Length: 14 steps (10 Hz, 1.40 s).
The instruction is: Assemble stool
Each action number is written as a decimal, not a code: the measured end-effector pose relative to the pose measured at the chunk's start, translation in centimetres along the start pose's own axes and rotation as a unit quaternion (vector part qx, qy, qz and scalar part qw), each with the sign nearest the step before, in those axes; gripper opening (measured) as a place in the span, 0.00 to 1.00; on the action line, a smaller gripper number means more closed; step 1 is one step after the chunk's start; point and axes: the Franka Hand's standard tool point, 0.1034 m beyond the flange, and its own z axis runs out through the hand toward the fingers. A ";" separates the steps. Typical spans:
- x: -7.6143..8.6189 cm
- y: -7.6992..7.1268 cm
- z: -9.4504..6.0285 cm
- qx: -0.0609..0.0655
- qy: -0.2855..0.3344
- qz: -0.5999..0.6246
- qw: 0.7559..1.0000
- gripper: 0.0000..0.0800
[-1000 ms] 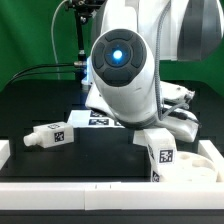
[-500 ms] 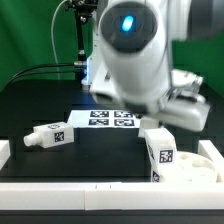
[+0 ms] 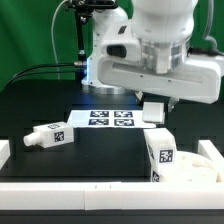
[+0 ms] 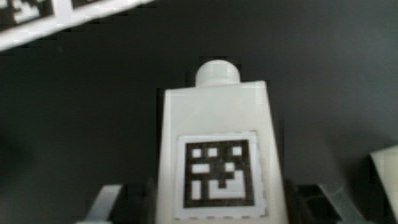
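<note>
Centre-right of the exterior view, just above the black table (image 3: pixel 30 110), the gripper (image 3: pixel 155 103) is pinched on one stool leg (image 3: pixel 153 114), a white blocky plastic piece w/ a square b/w tag. The wrist cam shows it clamped btwn both fingers (image 4: pixel 111 203), rounded peg end pointing away from the hand.

The leg hangs at the right end of the marker board (image 3: pixel 105 118). A second leg (image 3: pixel 160 155) stands lower right, close under it. What looks like the thick round white seat disc (image 3: pixel 210 158) sits at the lower-right edge, partly cut off. A third leg (image 3: pixel 50 135) lies lower left.

Risks, as I judge them:
- Moving toward the seat could clip the second leg and topple it, since there's little room btwn the two.
- The grip looks to be near one end, so the leg may pivot in the fingers on contact.
- A peg that meets its hole tilted could jam or shove the seat.
</note>
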 end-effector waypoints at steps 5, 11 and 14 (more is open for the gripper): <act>1.3 -3.6 -5.9 0.048 0.174 -0.041 0.983 0.42; 4.7 -6.8 -7.7 0.027 0.334 -0.160 0.928 0.42; 6.5 -6.0 -7.6 -0.011 0.323 -0.223 0.920 0.42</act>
